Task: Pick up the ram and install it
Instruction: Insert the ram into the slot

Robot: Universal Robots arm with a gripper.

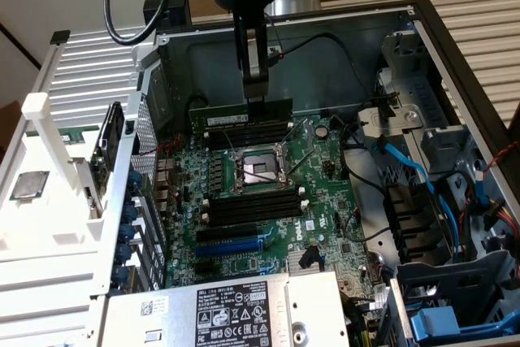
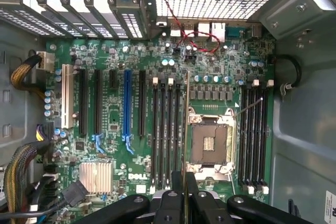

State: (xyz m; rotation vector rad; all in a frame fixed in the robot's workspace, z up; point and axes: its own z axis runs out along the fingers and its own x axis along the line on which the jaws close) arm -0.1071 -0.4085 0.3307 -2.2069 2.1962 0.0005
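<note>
The ram (image 1: pixel 241 112) is a long dark-green stick with a white label strip. It hangs level and on edge inside the open computer case, just above the far bank of black memory slots (image 1: pixel 248 135). My gripper (image 1: pixel 256 100) comes down from above and is shut on the stick's top edge near its middle. In the wrist view the ram (image 2: pixel 186 124) appears edge-on as a thin line running out from my gripper (image 2: pixel 184 190), between one bank of memory slots (image 2: pixel 165 129) and the bare CPU socket (image 2: pixel 209 141). A second bank of slots (image 2: pixel 254 135) lies beyond the socket.
The CPU socket (image 1: pixel 258 170) sits between the two slot banks, with the blue expansion slot (image 1: pixel 231 245) nearer the power supply (image 1: pixel 236 310). Blue cables (image 1: pixel 410 168) and drive cages crowd the exterior view's right. The case's metal walls (image 1: pixel 175 62) close in around the board.
</note>
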